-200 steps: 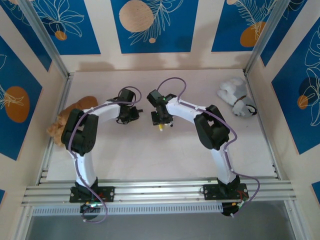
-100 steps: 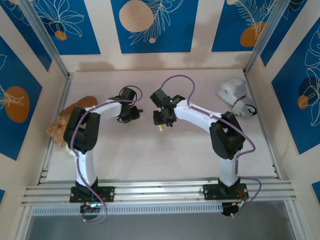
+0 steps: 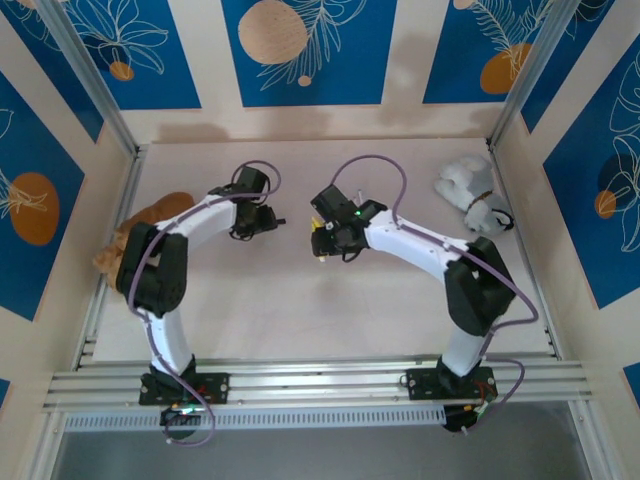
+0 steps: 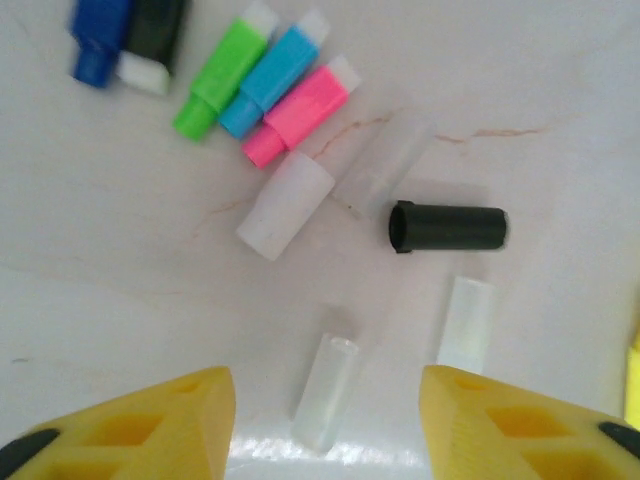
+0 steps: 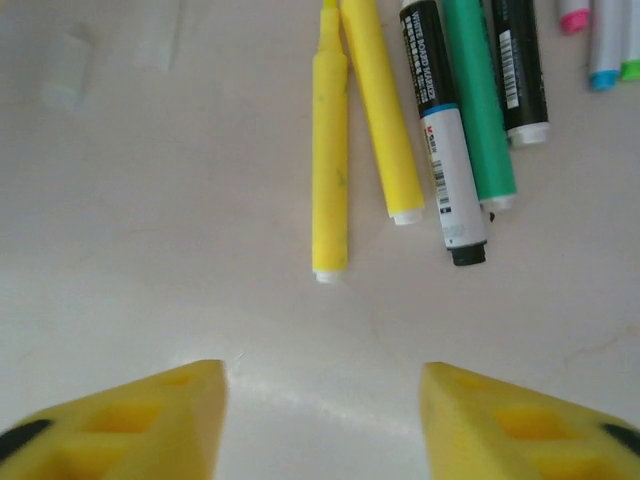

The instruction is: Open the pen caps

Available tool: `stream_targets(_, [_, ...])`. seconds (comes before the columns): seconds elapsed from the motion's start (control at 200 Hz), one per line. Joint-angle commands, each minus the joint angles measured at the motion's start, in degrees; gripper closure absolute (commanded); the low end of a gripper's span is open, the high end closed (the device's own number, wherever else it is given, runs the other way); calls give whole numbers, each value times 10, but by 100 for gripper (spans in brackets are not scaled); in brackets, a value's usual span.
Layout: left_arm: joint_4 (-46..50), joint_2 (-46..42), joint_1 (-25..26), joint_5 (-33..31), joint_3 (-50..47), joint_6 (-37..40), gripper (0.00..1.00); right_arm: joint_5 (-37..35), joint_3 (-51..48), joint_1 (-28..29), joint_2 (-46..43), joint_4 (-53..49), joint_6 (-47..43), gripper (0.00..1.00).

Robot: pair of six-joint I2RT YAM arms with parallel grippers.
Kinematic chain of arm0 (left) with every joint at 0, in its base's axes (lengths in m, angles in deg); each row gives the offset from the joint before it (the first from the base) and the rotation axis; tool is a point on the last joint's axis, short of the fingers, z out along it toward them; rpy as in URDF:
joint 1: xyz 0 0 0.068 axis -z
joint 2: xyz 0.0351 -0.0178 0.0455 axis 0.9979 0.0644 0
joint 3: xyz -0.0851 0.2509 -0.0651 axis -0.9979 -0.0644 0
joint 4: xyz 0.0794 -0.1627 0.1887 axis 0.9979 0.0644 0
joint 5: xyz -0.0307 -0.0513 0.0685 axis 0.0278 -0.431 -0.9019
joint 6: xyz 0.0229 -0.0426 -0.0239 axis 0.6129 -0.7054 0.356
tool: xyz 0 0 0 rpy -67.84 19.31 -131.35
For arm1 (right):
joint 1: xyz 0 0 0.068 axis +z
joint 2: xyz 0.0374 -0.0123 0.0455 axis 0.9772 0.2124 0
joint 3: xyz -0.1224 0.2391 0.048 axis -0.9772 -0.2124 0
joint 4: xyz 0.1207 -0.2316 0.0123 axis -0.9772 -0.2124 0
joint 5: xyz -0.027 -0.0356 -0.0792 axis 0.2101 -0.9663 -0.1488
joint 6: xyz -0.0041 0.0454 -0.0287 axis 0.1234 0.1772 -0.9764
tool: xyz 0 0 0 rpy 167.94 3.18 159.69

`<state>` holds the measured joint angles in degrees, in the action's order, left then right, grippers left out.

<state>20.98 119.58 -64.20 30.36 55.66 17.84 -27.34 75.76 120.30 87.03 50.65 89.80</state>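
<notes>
Several stubby pen caps lie on the white table in the left wrist view: blue (image 4: 98, 35), black (image 4: 155, 40), green (image 4: 222, 68), light blue (image 4: 272, 72), pink (image 4: 300, 112), white (image 4: 285, 205), a loose black one (image 4: 447, 227) and clear ones (image 4: 326, 388) (image 4: 466, 322). My left gripper (image 4: 325, 430) (image 3: 264, 222) hovers open just before them, the nearest clear cap lying between its fingers. In the right wrist view, two yellow pens (image 5: 330, 150) (image 5: 380, 110), a black-and-white marker (image 5: 445, 130), a green pen (image 5: 480, 100) and a black pen (image 5: 520, 70) lie ahead of my open, empty right gripper (image 5: 322, 420) (image 3: 322, 242).
An orange plush (image 3: 150, 228) lies at the table's left edge beside the left arm. A white plush (image 3: 470, 192) sits at the back right. Patterned walls close off the table's left, right and far sides. Bare tabletop lies near the arm bases.
The right arm's elbow has swung out to the right and its gripper has turned and eased back from the pens. The left gripper has shifted slightly away, toward the back left.
</notes>
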Motion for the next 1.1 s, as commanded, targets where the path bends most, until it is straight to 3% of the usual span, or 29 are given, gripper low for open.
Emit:
stream_targets(0.0, [23, -93, 10, -51, 9, 18, 34, 1, -34, 6, -80, 27, -18, 34])
stream_targets(0.04, [14, -123, 11, -62, -6, 19, 30, 1, -52, 8, -104, 32, -31, 21])
stream_targets(0.07, [3, -147, 11, -71, -18, 22, 26, -2, -65, 9, -124, 35, -38, 5])
stream_targets(0.085, [-3, -159, 11, -77, -28, 24, 20, -5, -72, 9, -134, 36, -42, 0])
stream_targets(0.095, [-8, -167, 11, -80, -34, 27, 14, -9, -76, 10, -139, 36, -44, 1])
stream_targets(0.115, [-16, -182, 11, -89, -46, 30, 10, -15, -84, 10, -149, 35, -47, 1])
stream_targets(0.265, [-95, -269, 13, -145, -148, 91, 5, -71, -144, 6, -203, 30, -62, 1])
stream_targets(0.36, [-243, -333, 16, -130, -266, 142, 0, -107, -186, 2, -233, 47, -66, 1])
stream_targets(0.5, [-460, -423, 19, -129, -448, 204, 0, -143, -259, 1, -287, 119, -80, 1])
stream_targets(0.645, [-453, -491, 18, -293, -495, 297, 0, -163, -319, -7, -338, 178, -108, 1])
stream_targets(0.7, [-512, -490, 7, -337, -528, 327, 0, -160, -323, -19, -341, 176, -110, 1])
stream_targets(0.781, [-599, -463, -14, -326, -561, 362, 0, -155, -324, -36, -337, 176, -111, 1])
stream_targets(0.886, [-673, -362, -36, -346, -562, 398, 0, -153, -325, -58, -334, 172, -112, 1])
stream_targets(1.001, [-829, -244, -53, -359, -571, 435, 0, -156, -330, -82, -334, 168, -113, 1])
stream_targets(1.096, [-890, -199, -62, -329, -567, 442, 0, -170, -342, -108, -337, 174, -114, 1])
